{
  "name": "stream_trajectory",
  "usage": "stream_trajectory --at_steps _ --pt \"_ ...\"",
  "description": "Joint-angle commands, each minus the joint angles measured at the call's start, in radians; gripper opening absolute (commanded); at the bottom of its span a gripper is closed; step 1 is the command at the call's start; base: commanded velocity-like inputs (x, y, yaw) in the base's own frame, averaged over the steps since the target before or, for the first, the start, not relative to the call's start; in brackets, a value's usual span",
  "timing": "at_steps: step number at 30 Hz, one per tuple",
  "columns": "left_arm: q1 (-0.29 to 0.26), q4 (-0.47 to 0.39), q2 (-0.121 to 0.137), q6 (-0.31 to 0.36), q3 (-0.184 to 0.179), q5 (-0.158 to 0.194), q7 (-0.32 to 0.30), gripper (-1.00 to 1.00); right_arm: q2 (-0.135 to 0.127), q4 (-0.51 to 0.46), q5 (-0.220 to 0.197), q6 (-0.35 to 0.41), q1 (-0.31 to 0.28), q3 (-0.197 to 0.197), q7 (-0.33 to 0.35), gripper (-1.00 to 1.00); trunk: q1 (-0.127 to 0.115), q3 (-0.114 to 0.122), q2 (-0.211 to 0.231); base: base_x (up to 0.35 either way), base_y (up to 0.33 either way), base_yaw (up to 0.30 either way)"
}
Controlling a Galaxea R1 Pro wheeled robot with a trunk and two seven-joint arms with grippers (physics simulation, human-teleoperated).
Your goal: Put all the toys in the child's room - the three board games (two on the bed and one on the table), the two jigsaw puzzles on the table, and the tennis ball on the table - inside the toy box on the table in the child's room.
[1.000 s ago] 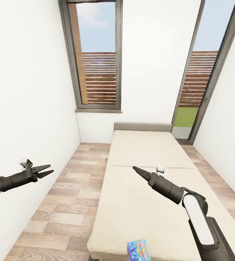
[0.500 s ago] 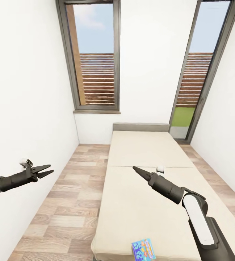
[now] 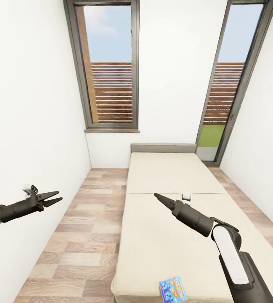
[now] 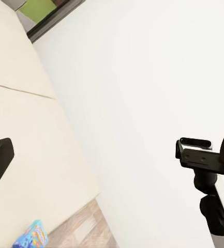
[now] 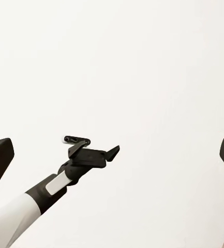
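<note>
walls (image 3: 31, 105): plain white, left, right, far | floor (image 3: 81, 235): wood planks, left of bed | bed (image 3: 170, 176): beige mattress, grey headboard at far wall | windows: tall dark-framed window (image 3: 109, 71) far left, glazed door (image 3: 229, 84) far right | light: daylight

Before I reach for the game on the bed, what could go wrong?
The small blue board game lies at the bed's near end, close to the edge, so a nudge could push it onto the floor. The right gripper is already open. The left gripper hangs close to the wall.
</note>
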Motion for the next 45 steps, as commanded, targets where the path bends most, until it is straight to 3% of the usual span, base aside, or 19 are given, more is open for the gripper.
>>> stream_trajectory --at_steps 1,29,45 --pt "-0.001 0.0 0.0 0.011 0.0 0.0 -0.004 1.0 0.001 0.0 -0.001 0.006 -0.001 -0.001 0.002 1.0 0.001 -0.001 -0.002 -0.016 0.149 -0.143" --pt "-0.001 0.0 0.001 0.013 0.005 -0.001 -0.004 1.0 0.007 0.03 0.004 0.005 -0.001 -0.004 -0.002 1.0 0.001 0.006 -0.002 -0.027 0.025 -0.04" --pt "-0.001 -0.034 0.001 0.023 0.001 -0.001 0.008 1.0 0.008 0.061 0.006 0.001 -0.001 -0.021 -0.002 1.0 0.062 -0.044 -0.114 0.0 0.0 0.0"
